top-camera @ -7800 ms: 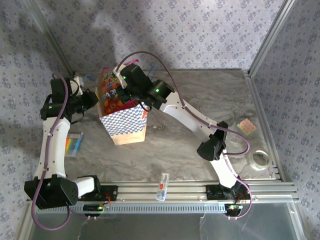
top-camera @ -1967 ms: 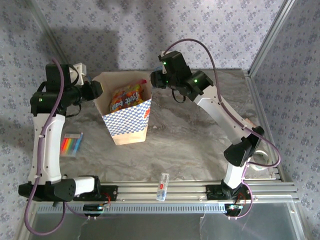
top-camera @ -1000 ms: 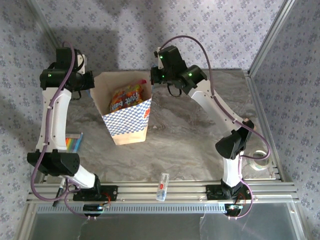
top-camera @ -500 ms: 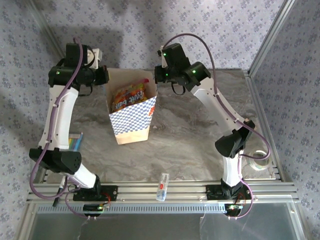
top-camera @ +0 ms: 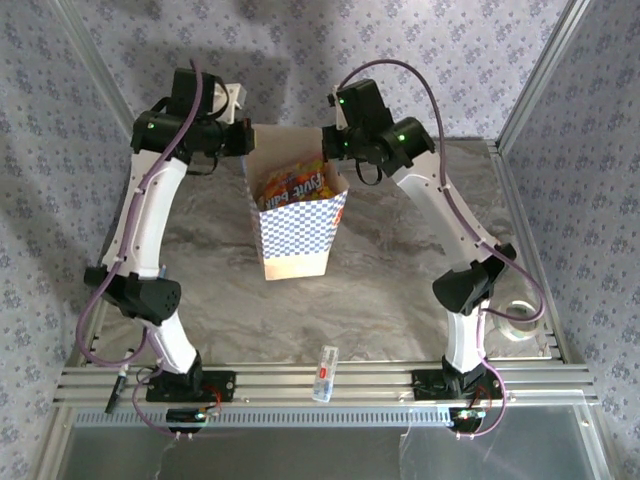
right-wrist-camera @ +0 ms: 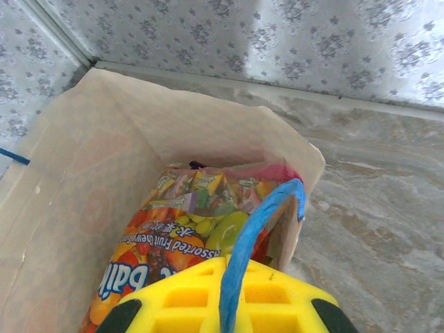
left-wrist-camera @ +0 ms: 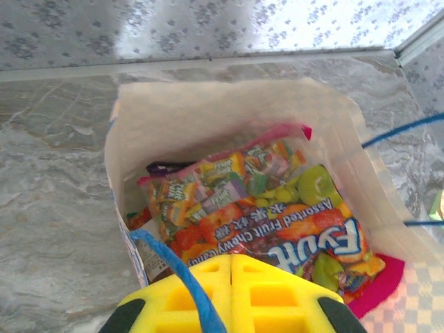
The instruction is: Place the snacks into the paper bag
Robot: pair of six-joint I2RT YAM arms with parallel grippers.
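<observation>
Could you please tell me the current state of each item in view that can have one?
paper bag: upright, mouth open, held at both handles.
snacks: inside the bag, piled together.
left gripper: shut on a blue cord handle.
right gripper: shut on the other blue cord handle.
clear tube: lying on the near rail, not held.

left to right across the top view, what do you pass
left gripper → bag → right gripper → ring
</observation>
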